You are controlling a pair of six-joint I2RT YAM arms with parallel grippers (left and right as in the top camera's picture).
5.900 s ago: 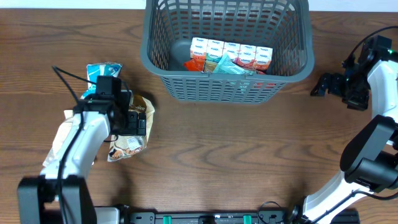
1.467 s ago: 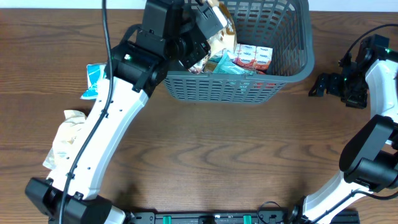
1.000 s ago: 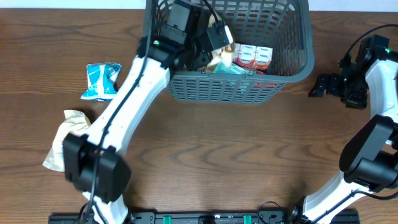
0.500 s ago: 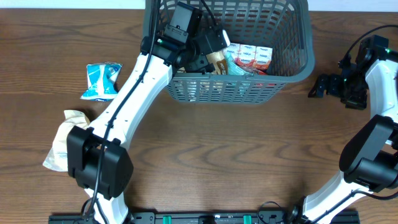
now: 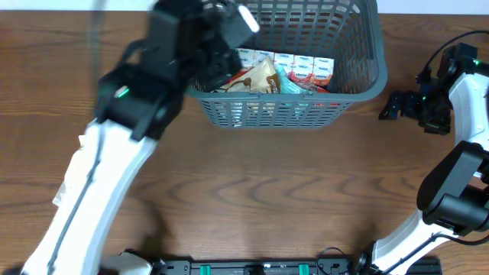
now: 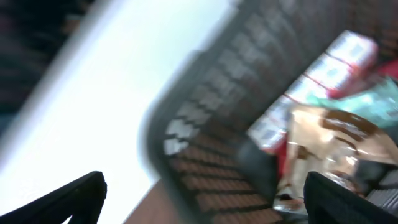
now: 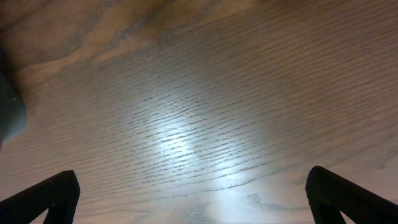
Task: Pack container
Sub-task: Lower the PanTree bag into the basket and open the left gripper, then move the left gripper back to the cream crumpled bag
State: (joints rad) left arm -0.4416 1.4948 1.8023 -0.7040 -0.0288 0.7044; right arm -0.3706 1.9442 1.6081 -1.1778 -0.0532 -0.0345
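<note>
The dark grey lattice basket stands at the table's far middle. It holds a row of white-and-red cartons, a teal packet and a tan snack packet lying on top of them. My left gripper is blurred above the basket's left front corner, open and empty. In the left wrist view my left gripper has its fingers wide apart over the basket wall, with the tan packet just beyond. My right gripper is open and empty over bare table, to the right of the basket.
My raised left arm blurs and covers the left part of the table. A beige packet shows partly beside it. The right wrist view shows my right gripper over bare wood.
My left gripper carried the tan packet into the basket, let it go and opened. It has pulled back up and to the left. The right arm has not moved.
</note>
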